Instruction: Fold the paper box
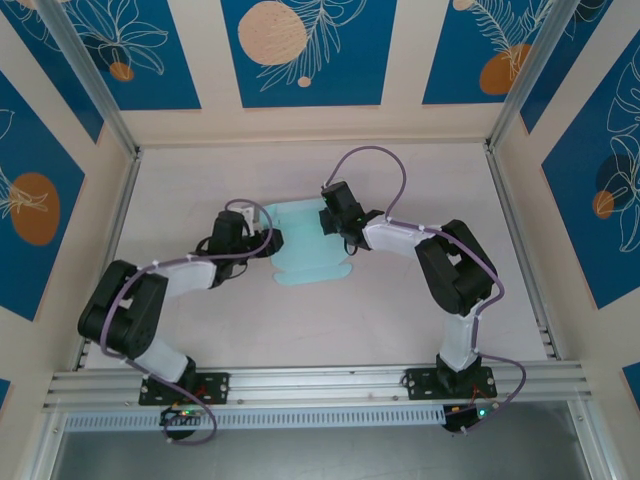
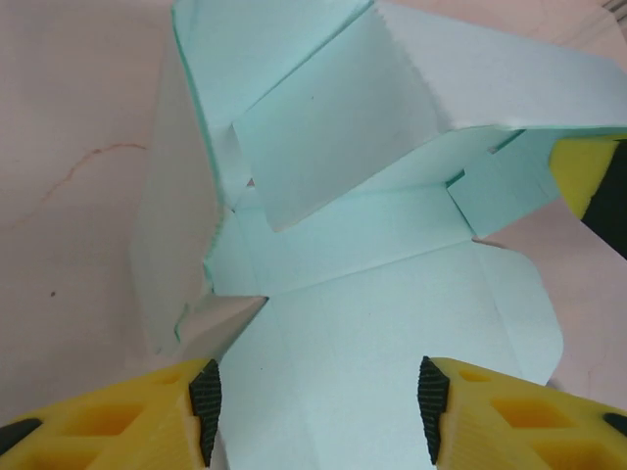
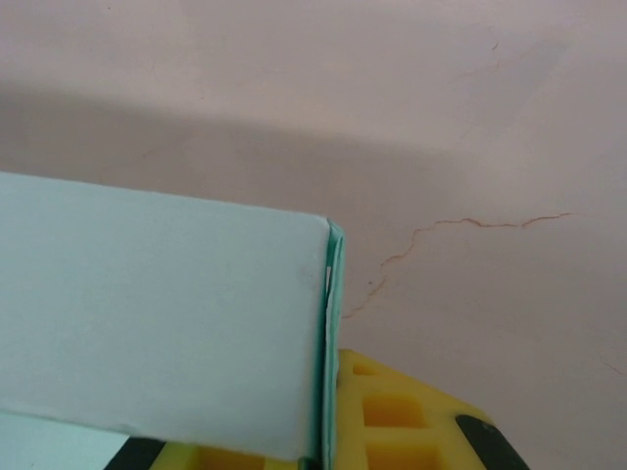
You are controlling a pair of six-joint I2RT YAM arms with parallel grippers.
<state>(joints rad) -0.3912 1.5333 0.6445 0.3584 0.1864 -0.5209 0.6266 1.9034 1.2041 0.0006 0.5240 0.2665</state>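
Paper box (image 1: 305,250) hides right hand (image 1: 328,218) grip, cannot tell; left hand (image 2: 318,406) spread wide.

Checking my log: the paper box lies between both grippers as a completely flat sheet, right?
Not flat: the paper box lies between the left gripper and right gripper with panels folded up, as the left wrist view shows.
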